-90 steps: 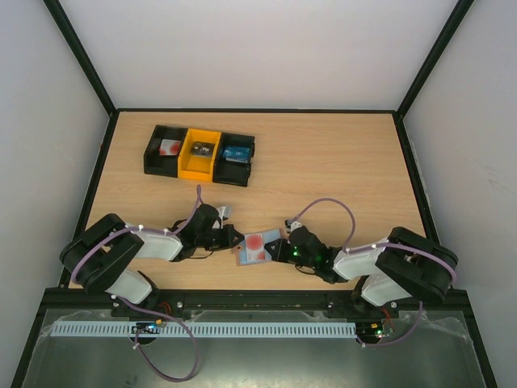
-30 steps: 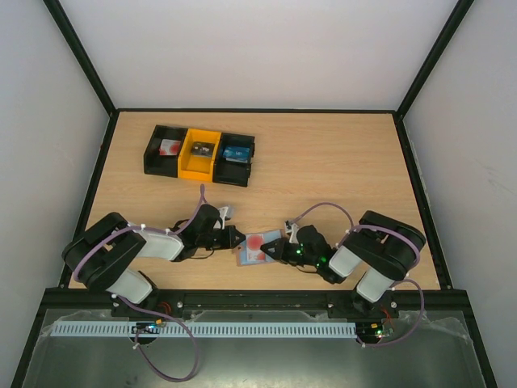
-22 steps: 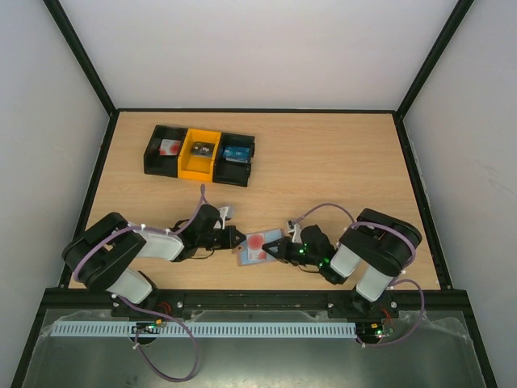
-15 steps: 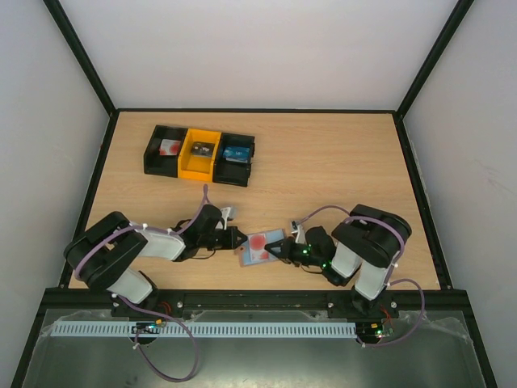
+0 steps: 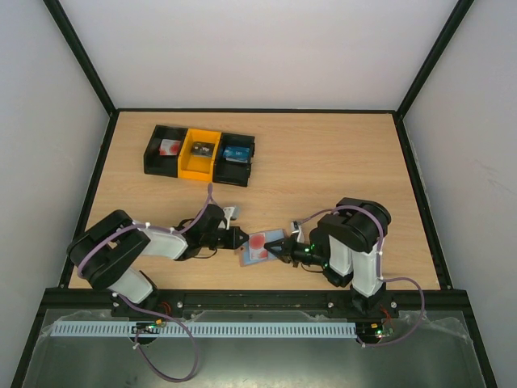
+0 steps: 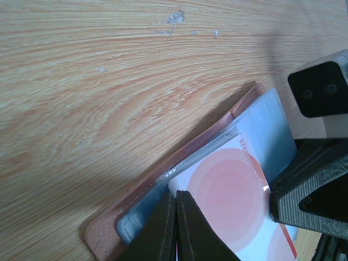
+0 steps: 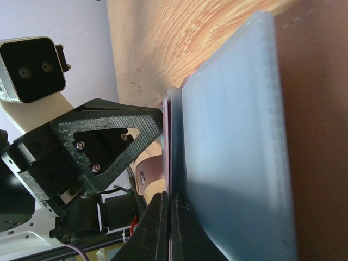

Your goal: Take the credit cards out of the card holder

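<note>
Mauve-brown folding card holder (image 6: pixel 263 119) lies open, near centre. Left gripper (image 5: pixel 239 238) clamps its left edge, and right gripper (image 5: pixel 280 249) clamps the pink-circled white card (image 6: pixel 228 196).

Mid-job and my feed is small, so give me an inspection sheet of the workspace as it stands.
Surface: wooden table; a few pale specks near the holder.
Job's things: card holder open near the front edge; pink-circled card sticking out of a pocket; second card not seen.
Clutter: black-and-yellow bins far left, small items inside.
Grippers: left gripper jaws shut on the card holder; right gripper jaws shut, apparently on the card's edge.
Cables: purple cables loop over both arms, off the holder.
Surroundings: white walls, black frame.
</note>
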Controlling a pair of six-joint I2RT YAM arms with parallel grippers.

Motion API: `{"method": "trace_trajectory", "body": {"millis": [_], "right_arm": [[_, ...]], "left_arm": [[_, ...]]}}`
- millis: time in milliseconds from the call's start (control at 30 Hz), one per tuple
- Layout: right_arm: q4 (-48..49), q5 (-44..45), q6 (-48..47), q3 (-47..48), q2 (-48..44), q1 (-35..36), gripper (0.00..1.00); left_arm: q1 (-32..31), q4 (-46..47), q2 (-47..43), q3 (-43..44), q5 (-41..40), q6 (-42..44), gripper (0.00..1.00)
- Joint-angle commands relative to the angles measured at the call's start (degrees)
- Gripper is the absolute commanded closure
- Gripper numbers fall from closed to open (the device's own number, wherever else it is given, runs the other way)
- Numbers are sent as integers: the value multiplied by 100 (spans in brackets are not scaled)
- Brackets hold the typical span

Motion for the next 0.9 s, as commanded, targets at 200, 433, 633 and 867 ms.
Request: {"method": "trace_trajectory", "body": {"millis": [200,433,633,867], "right_arm": [[-507,515,-579,-493,-890,4,98],[-3251,960,-1583,-158,-2544,4,98],[-4641,1286,-2002,14,-3602,4,98],[-5610,1699,-2180,57,-4563,4,98]], "left_arm": [[-148,-606,173,-84,-266,537,97],[-182,-547,51,-184,-383,647,97],[-187,-457,-3,-187,-276,698,97],[-191,-444,-553,-176,-294,309,87]]}}
